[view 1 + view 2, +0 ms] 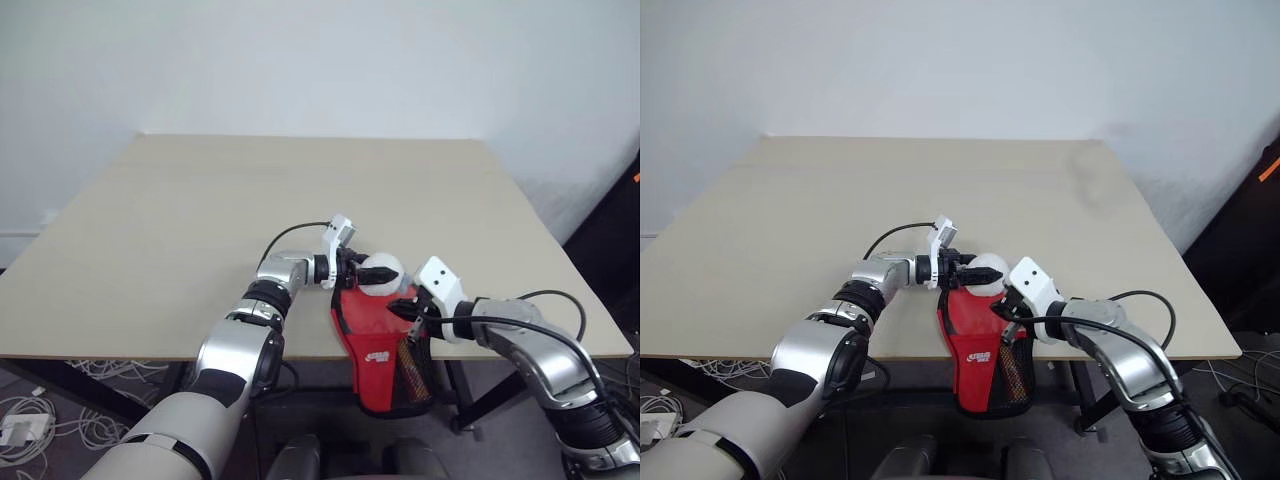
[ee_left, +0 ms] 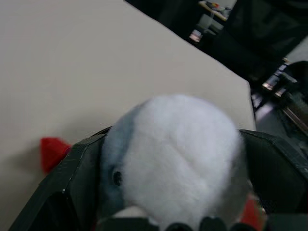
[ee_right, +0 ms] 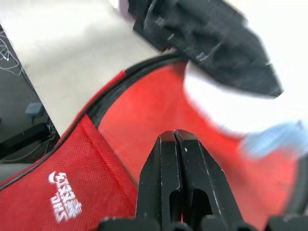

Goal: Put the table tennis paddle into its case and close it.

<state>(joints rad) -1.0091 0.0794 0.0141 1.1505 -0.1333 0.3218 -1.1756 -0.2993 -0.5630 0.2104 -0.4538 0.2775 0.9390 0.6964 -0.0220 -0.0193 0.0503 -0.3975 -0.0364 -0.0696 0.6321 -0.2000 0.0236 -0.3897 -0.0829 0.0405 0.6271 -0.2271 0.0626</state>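
The red case (image 1: 375, 335) lies at the table's front edge, and its lower part with the black mesh pocket hangs over the edge. A round white and blue-grey plush toy sits at the case's top end. My left gripper (image 1: 366, 272) reaches in from the left, open, one black finger on either side of the toy (image 2: 178, 159). My right gripper (image 1: 405, 311) is shut with nothing between its fingers (image 3: 163, 159), its tip just over the red fabric (image 3: 144, 110) on the case's right side. The table tennis paddle is hidden.
The tan table (image 1: 200, 210) stretches far back and to both sides of the case. White cables (image 1: 60, 410) lie on the floor below the left front edge. A dark object (image 1: 615, 250) stands beyond the table's right side.
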